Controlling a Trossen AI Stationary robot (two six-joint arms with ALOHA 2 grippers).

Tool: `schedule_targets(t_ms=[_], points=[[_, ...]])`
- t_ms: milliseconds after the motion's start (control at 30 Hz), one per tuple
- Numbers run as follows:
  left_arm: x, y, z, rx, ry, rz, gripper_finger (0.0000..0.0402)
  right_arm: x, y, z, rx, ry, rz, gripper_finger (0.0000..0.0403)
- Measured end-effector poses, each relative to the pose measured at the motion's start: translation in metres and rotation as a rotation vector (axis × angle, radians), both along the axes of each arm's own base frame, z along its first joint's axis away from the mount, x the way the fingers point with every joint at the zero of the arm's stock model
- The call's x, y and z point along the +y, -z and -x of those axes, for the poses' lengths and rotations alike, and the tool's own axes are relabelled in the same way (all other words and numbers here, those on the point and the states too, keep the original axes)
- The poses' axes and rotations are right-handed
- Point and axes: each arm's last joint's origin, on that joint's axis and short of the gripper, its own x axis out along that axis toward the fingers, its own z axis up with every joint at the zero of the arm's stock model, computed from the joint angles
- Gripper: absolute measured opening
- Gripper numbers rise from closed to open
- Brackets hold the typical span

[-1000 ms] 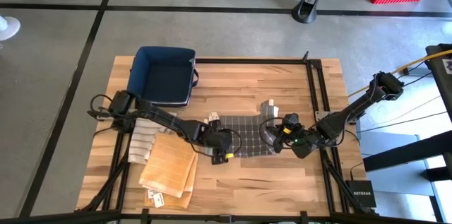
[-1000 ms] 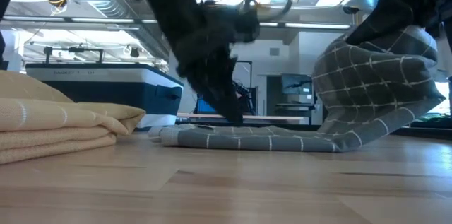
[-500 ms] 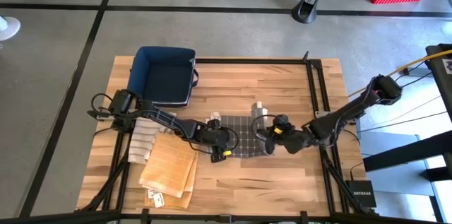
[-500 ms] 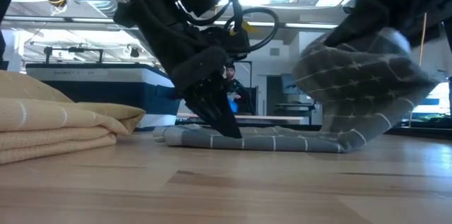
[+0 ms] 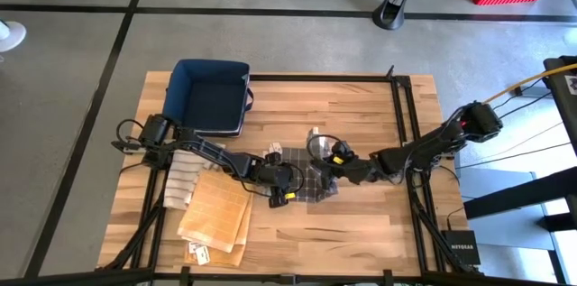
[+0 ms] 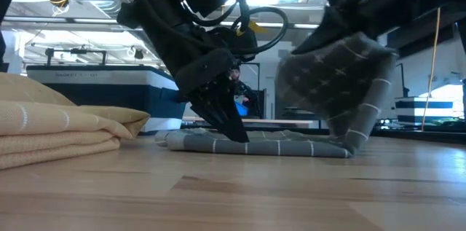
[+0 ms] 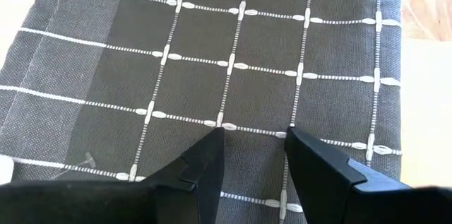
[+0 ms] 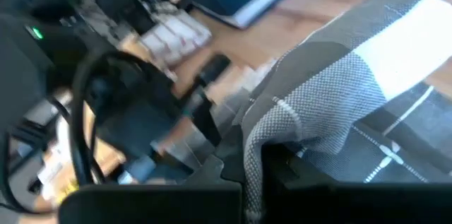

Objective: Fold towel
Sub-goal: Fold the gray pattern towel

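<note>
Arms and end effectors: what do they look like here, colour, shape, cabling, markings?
Both arms are dark, slim and jointed. The left end effector has two flat black tapered fingers. Black cables loop off both wrists, and a yellow mark sits by the left wrist. The right end effector is also black.

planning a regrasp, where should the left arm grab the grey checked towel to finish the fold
Judging by its pose, take the grey checked towel at its free flat left edge, coming from above on the left. That part lies flat on the table under the left gripper, jaws open; the right side is already lifted by the right gripper.
</note>
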Motion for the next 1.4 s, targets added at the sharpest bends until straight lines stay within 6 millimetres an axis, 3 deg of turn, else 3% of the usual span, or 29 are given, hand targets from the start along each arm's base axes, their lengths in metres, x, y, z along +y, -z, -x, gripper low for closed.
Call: schedule_targets(t_ms=[233, 400, 467, 567, 667, 933, 1067, 1400], points=[[0.0, -0.004, 0.0, -0.007, -0.008, 0.007, 0.0143, -0.002, 0.012, -0.019, -0.082, -0.02, 0.006, 0.0012], [-0.002, -0.046, 0.003, -0.075, -0.012, 0.025, 0.0143, 0.0, 0.017, -0.021, -0.08, -0.032, -0.042, 0.0012], [-0.005, -0.065, 0.011, -0.088, -0.029, 0.033, 0.0143, 0.001, 0.017, -0.021, -0.084, -0.041, -0.049, 0.0012], [-0.007, -0.079, 0.025, -0.064, -0.091, 0.054, 0.0143, 0.001, 0.016, -0.021, -0.091, -0.036, -0.055, 0.0012], [-0.008, -0.07, 0.035, -0.021, -0.144, 0.061, 0.0143, 0.002, 0.016, -0.026, -0.092, -0.027, -0.046, 0.0012], [-0.005, -0.006, 0.046, 0.157, -0.207, 0.063, 0.0143, 0.01, 0.021, -0.054, -0.07, -0.031, -0.02, 0.0012], [-0.001, 0.005, 0.039, 0.138, -0.194, 0.07, 0.0143, 0.014, 0.029, -0.065, -0.051, -0.023, -0.015, 0.0012], [-0.001, 0.003, 0.034, 0.09, -0.142, 0.08, 0.0143, 0.016, 0.038, -0.083, -0.038, 0.003, -0.02, 0.0012]])
